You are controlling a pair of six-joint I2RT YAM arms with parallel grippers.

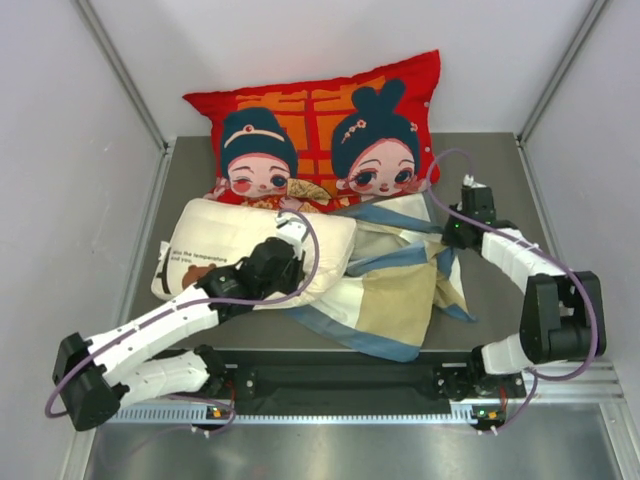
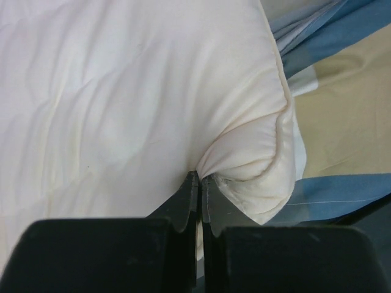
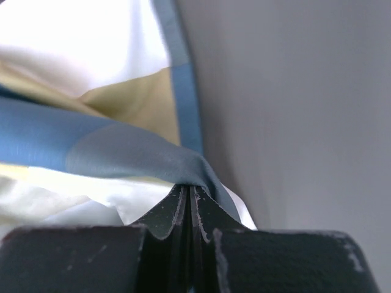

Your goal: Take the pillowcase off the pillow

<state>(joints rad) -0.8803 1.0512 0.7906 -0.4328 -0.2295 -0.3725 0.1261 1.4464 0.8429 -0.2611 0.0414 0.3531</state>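
Both of my pincers are pressed shut on cloth. At my left gripper (image 2: 198, 182) the two fingers meet with no gap. A puckered fold at a corner of the pillow (image 2: 122, 104) is pinched between their tips, and the cream-white stuffing bulges just above them. My right gripper (image 3: 189, 190) is likewise clamped, its tips biting a blue band of the pillowcase (image 3: 128, 155). The fabric drapes away from them in blue, tan-yellow and cream blocks, with a plain grey surface (image 3: 293, 110) to the right.

My left wrist camera shows that pinch plainly, plus a slice of the checked cover lying beside and partly under the pillow's corner. It gives nothing of the pillow's full shape.

Only the overhead view does that. The pillow lies on the left half of the table (image 1: 500, 170), its cream-white faces exposed, dark text on its near-left part, my left arm stretched over it. The pillowcase sprawls crumpled to its right, touching it and spreading toward the table's near edge, its far right part reaching my right arm's wrist. Behind both, against the back wall, stands a red cushion (image 1: 320, 105) with two cartoon figures, which neither wrist camera catches.
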